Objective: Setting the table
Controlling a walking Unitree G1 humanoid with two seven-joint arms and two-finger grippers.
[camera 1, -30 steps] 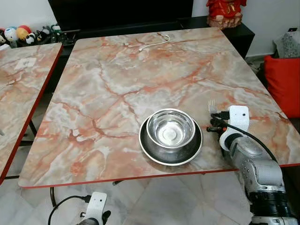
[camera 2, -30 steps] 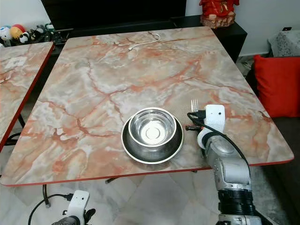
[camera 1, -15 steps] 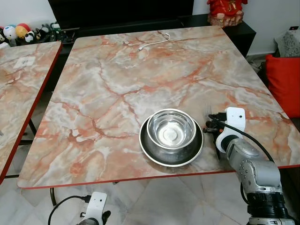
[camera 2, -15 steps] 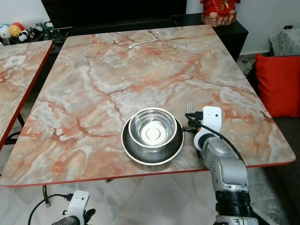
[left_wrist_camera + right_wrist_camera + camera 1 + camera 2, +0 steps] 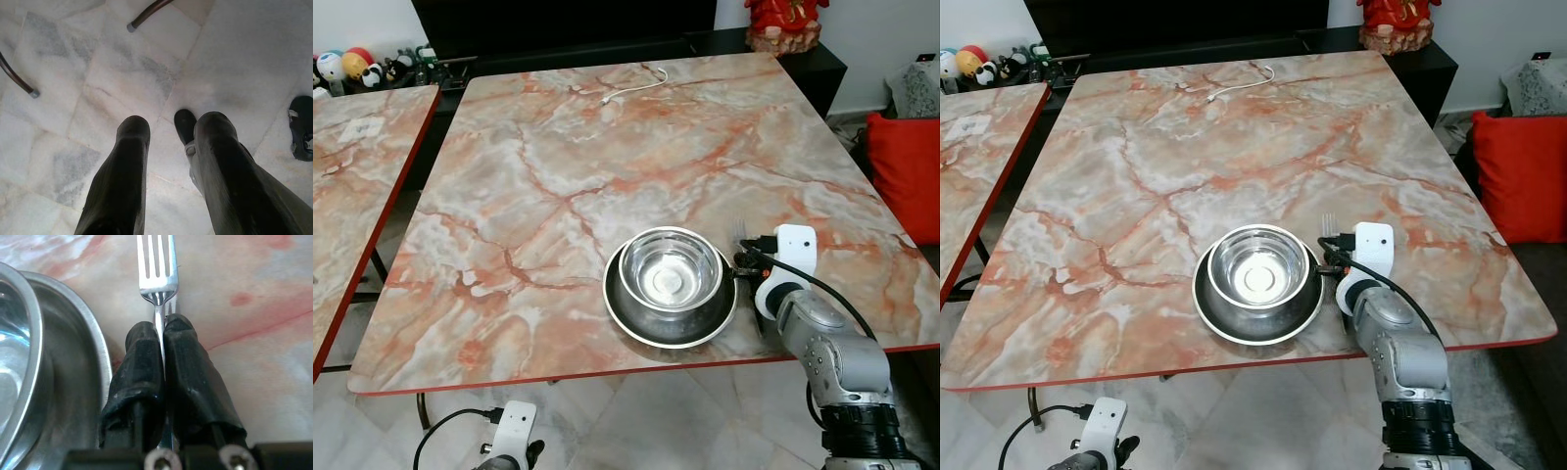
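No text, label, brand, number or sign can be read on anything here.

Marble-pattern table [image 5: 568, 147] with red edge, centre; second matching table [image 5: 352, 166] at left; black cabinet [image 5: 568, 29] along top; red cushion [image 5: 906, 171] at right; pale tiled floor [image 5: 636, 421] below; white walls.

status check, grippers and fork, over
Right gripper shut on silver metal fork, right beside steel plate holding steel bowl. Left gripper open, idle over floor. Nothing in the way on marble table.
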